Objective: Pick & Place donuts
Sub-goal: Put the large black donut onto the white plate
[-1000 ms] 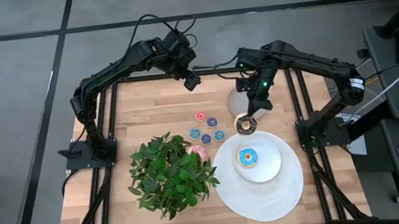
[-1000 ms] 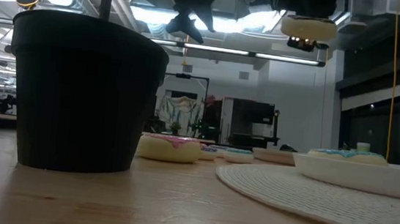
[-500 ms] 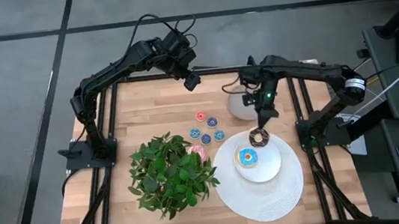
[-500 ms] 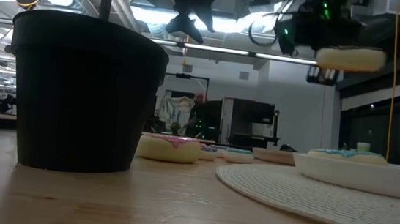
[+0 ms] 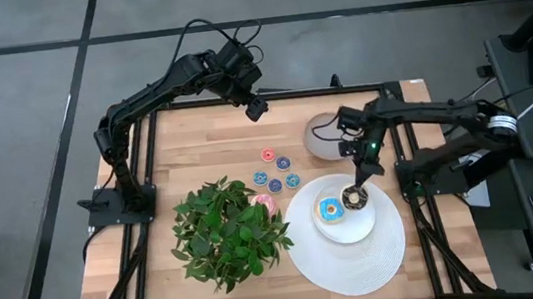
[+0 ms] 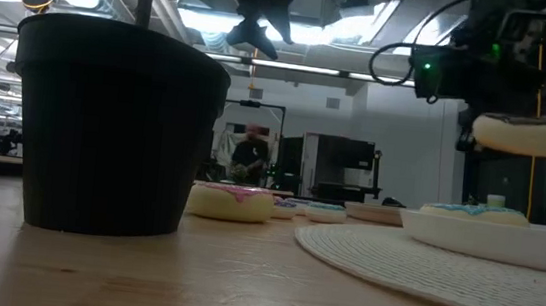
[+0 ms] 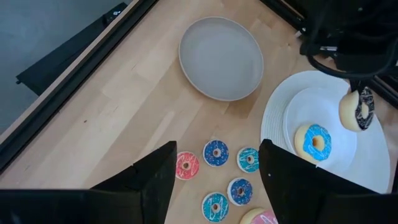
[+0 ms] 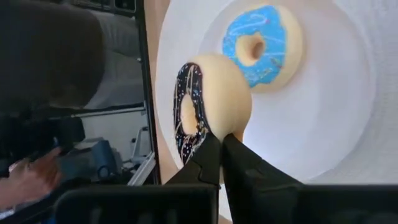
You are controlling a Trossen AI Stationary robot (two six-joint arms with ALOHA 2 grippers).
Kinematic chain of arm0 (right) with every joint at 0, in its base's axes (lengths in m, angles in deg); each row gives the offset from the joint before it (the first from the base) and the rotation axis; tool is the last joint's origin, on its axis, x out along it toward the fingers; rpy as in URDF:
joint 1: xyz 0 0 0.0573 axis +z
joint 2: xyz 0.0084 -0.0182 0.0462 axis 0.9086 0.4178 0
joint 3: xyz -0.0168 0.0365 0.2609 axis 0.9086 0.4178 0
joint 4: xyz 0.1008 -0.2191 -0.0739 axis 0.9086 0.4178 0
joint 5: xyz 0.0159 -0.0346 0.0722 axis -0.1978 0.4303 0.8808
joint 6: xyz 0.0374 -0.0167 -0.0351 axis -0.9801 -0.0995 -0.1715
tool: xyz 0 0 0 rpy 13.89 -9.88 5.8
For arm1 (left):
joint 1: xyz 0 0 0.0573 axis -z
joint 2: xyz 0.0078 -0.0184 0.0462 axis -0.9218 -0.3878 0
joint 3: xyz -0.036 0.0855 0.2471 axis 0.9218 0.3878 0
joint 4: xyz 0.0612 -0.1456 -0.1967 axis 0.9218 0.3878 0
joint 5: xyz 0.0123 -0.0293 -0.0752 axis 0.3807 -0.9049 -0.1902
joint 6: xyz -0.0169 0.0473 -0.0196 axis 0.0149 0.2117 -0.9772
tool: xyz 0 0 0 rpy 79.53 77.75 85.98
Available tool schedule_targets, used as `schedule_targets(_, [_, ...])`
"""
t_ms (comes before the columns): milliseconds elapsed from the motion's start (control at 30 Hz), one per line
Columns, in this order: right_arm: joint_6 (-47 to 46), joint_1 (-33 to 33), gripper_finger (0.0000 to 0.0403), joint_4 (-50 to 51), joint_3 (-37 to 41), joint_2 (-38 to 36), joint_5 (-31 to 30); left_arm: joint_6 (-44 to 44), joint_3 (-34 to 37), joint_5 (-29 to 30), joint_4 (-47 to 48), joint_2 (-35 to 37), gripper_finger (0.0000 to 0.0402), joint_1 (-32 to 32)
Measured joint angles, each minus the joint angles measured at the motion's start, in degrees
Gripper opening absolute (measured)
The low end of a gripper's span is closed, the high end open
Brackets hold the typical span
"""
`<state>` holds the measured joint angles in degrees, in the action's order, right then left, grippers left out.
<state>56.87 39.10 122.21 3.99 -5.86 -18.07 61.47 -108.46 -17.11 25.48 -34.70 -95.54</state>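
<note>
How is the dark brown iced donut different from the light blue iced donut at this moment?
The dark brown iced toy ring donut is held in the air roughly level, pinched by the right tool above the white plate. The light blue iced toy ring donut lies flat on that plate, icing up, untouched. Both are pale rings of similar size with sprinkled icing.

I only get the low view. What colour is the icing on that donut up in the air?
Observer: Dark brown with sprinkles. The right jaws pinch the brown donut by its rim.
Operator: Is it over the plate?
Observer: Yes. From above it hangs over the white plate, next to the blue donut.
Operator: How many tiny rings are there?
Observer: Five tiny rings on the wood, one red and four blue.
</note>
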Motion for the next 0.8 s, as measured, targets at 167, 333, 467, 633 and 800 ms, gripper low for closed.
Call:
schedule_targets(167, [-4.08, 2.96, 0.0012, -6.09, 4.75, -2.68, 0.03, -0.02, 0.0, 0.0, 0.0, 0.0, 0.0217, 0.0])
schedule_targets(333, [-8.59, 6.22, 0.0012, -12.48, 6.79, -2.94, -0.07, -0.04, 0.0, 0.0, 0.02, 0.0, 0.0219, 0.0])
schedule_targets(467, [-9.94, 9.08, 0.0012, -13.25, 6.81, -2.84, -0.94, -0.07, 0.0, -0.01, 0.02, 0.0, 0.0218, 0.0])
schedule_targets(633, [-12.74, 13.14, 0.0012, -16.11, 6.81, -2.83, -3.3, -0.2, 0.0, -0.02, 0.0, 0.0, 0.0217, 0.0])
schedule_targets(800, [-15.95, 16.41, 0.0012, -19.51, 6.81, -2.79, -5.67, -0.19, 0.0, -0.02, 0.02, 0.0, 0.0218, 0.0])
